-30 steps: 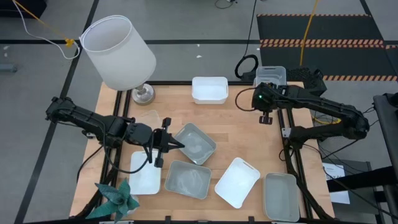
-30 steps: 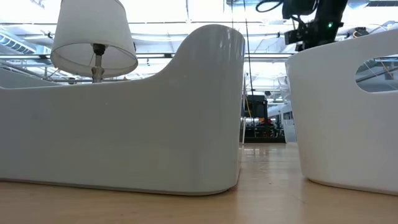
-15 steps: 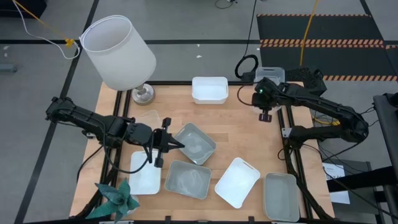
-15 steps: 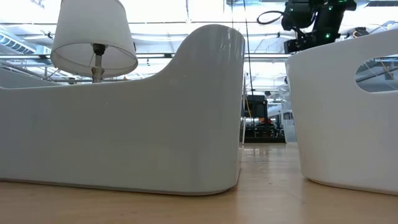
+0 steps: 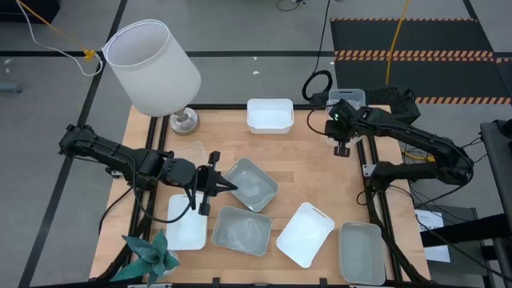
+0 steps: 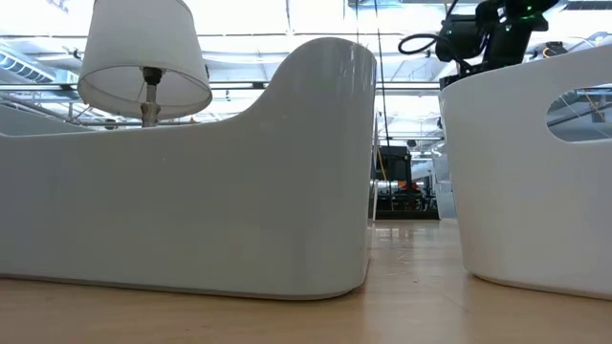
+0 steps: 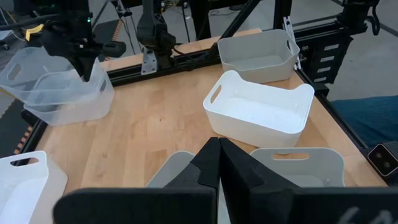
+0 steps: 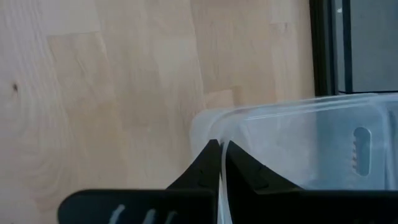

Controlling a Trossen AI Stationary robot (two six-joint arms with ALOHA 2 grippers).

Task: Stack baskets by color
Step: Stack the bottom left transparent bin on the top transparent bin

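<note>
Two clear baskets [image 7: 62, 90] sit at the table's far right corner, one askew in the other. My right gripper [image 8: 219, 146] is above them, shut on a clear rim. My left gripper [image 5: 228, 186] hovers shut and empty at the table's left middle, beside a grey-green basket [image 5: 250, 184] and over a white one [image 5: 186, 222]. Flat on the table are another white basket [image 5: 270, 114] at the far middle, a grey one [image 5: 240, 230], a white one [image 5: 305, 234] and a grey one [image 5: 362, 252] near the front. A clear basket [image 5: 192, 152] stands by the lamp. My right gripper pinches the thin wall of a clear basket at its rim [image 8: 214, 127], close to a rounded corner, one finger inside and one outside. The fingers come steeply from above. Which of the two clear baskets it has, and whether that basket is off the table, I cannot tell.
A lamp with a big white shade [image 5: 152, 68] stands at the far left corner. A teal leafy plant stands at the near left corner. The black table frame [image 5: 370, 184] runs along the right edge. Bare wood [image 5: 312, 172] lies in the table's middle right.
My right arm has swung toward the table's far right corner and sunk a little, its gripper staying shut.
</note>
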